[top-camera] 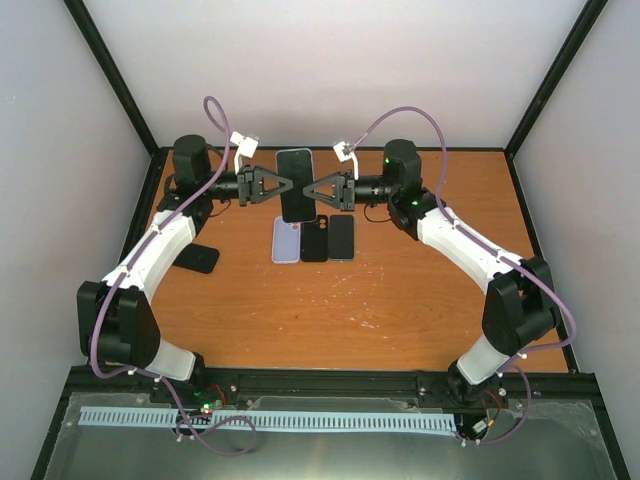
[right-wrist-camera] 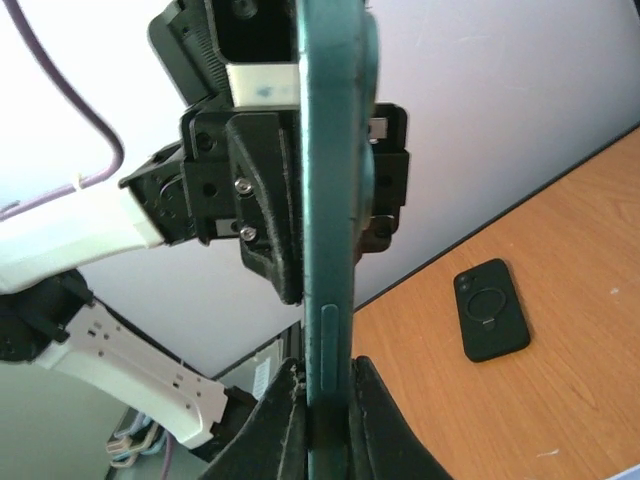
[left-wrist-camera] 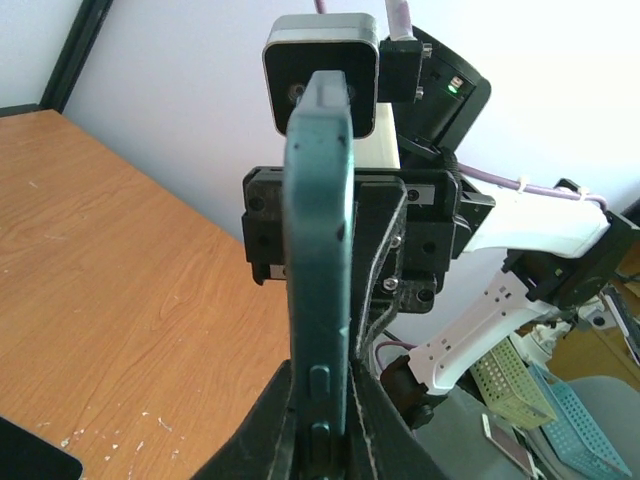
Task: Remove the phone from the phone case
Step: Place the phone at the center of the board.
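The phone in its teal case [top-camera: 295,183] is held up above the table between both grippers, screen facing up. My left gripper [top-camera: 277,187] is shut on its left long edge and my right gripper [top-camera: 314,190] is shut on its right long edge. In the left wrist view the teal case edge [left-wrist-camera: 320,250] with its side buttons stands between my fingers [left-wrist-camera: 325,410], with the right gripper behind it. In the right wrist view the case edge [right-wrist-camera: 335,200] sits clamped between my fingers [right-wrist-camera: 325,405]. The phone is still inside the case.
Three phones or cases lie side by side on the table under the held phone: a pale lavender one [top-camera: 286,240], a black one [top-camera: 314,240] and a dark one [top-camera: 342,237]. A black case with a ring [top-camera: 197,258] lies at the left, also in the right wrist view [right-wrist-camera: 490,310].
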You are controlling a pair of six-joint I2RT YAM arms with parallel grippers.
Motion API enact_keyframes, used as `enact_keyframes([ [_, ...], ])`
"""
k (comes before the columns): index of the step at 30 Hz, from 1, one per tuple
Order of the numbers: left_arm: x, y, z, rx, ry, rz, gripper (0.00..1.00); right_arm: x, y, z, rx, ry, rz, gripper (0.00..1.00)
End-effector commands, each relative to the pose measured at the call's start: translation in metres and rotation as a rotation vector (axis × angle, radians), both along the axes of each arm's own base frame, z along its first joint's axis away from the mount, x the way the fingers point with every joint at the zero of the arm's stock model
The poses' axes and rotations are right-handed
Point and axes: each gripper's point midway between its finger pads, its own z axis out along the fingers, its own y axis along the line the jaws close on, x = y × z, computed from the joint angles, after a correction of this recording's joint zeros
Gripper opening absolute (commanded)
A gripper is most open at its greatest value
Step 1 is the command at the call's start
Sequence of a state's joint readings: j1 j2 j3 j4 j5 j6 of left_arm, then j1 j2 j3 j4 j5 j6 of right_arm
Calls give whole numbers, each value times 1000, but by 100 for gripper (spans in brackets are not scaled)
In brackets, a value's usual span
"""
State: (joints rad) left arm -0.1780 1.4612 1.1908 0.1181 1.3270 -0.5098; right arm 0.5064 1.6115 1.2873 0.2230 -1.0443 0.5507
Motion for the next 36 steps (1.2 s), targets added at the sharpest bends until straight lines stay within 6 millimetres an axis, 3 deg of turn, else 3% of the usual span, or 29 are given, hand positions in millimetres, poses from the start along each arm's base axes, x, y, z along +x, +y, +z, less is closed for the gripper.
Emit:
enact_keyframes([
  [1, -5, -1, 16, -10, -77, 1, 11, -3, 2, 2, 11, -5, 22, 3],
  [3, 0, -1, 12, 5, -69, 29, 21, -3, -1, 2, 8, -8, 17, 3],
  [12, 27, 9, -9, 114, -55, 193, 98, 12, -29, -18, -44, 26, -40, 3],
  [16, 47, 27, -32, 199, 10, 303, 100, 23, -53, -43, -105, 69, -94, 3],
  [24, 85, 87, -66, 360, 114, 627, 100, 51, -115, -108, -222, 219, -228, 3],
  [30, 92, 113, -82, 456, 142, 779, 100, 65, -154, -165, -304, 398, -296, 3],
  [36, 82, 115, -91, 495, 120, 735, 100, 70, -167, -207, -368, 511, -312, 3],
])
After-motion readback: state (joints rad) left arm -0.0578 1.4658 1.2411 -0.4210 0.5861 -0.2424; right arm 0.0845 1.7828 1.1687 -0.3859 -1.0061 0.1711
